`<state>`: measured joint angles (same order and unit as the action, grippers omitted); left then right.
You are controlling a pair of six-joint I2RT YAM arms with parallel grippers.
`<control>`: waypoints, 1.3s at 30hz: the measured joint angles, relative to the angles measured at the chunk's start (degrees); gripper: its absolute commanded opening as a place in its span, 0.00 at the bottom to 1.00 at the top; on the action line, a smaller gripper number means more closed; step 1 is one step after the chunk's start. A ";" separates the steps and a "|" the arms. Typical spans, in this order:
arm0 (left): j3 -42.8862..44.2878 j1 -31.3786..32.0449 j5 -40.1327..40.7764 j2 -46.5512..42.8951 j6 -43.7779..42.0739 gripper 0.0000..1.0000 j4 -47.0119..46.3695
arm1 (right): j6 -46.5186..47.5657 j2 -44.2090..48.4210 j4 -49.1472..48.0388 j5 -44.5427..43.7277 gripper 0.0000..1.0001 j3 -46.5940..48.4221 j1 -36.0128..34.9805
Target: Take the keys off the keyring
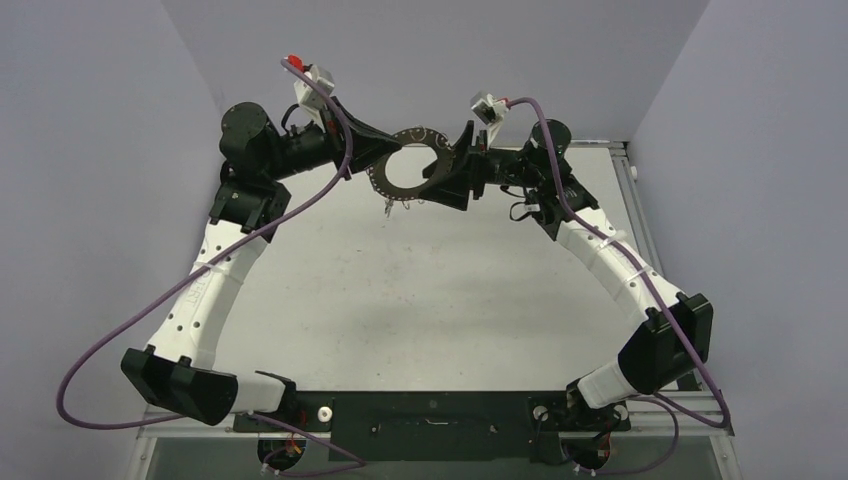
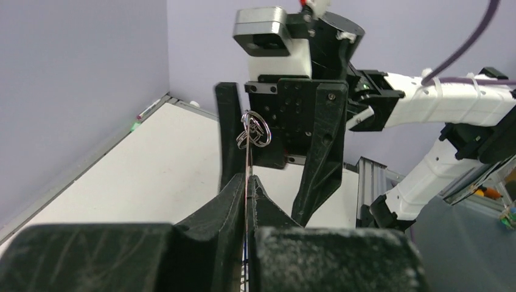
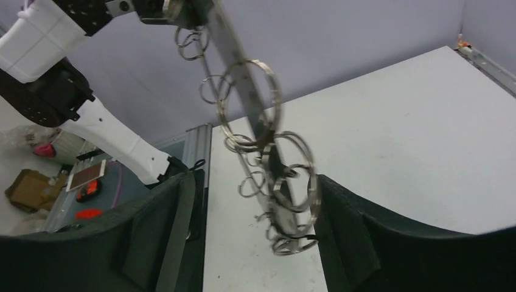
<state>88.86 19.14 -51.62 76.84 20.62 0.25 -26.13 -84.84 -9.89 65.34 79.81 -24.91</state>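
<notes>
The keyring (image 1: 408, 186), a flat grey ring with small wire loops round its rim, hangs in the air above the far part of the table. My left gripper (image 1: 391, 150) is shut on its left rim. In the left wrist view the ring is edge-on between the shut fingers (image 2: 248, 180), with wire loops (image 2: 253, 131) above. My right gripper (image 1: 449, 163) is open around the ring's right side. In the right wrist view the ring (image 3: 242, 73) and its loops (image 3: 292, 182) lie between the fingers, close to the right finger (image 3: 356, 234). A tiny silvery piece (image 1: 386, 207), perhaps a key, dangles below.
The white table (image 1: 420, 290) lies under the ring, with purple walls left, right and behind. A metal rail (image 1: 628, 175) runs along the table's right edge. Both arms reach inward, their purple cables looping outside them.
</notes>
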 measured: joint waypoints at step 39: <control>-33.24 -8.57 13.16 -15.02 2.89 0.71 -16.28 | -11.02 -2.93 0.20 -9.20 0.05 8.07 -2.78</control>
<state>55.61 10.57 -38.46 61.82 23.51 -16.03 -37.15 -87.77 -9.69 56.14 87.88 -27.68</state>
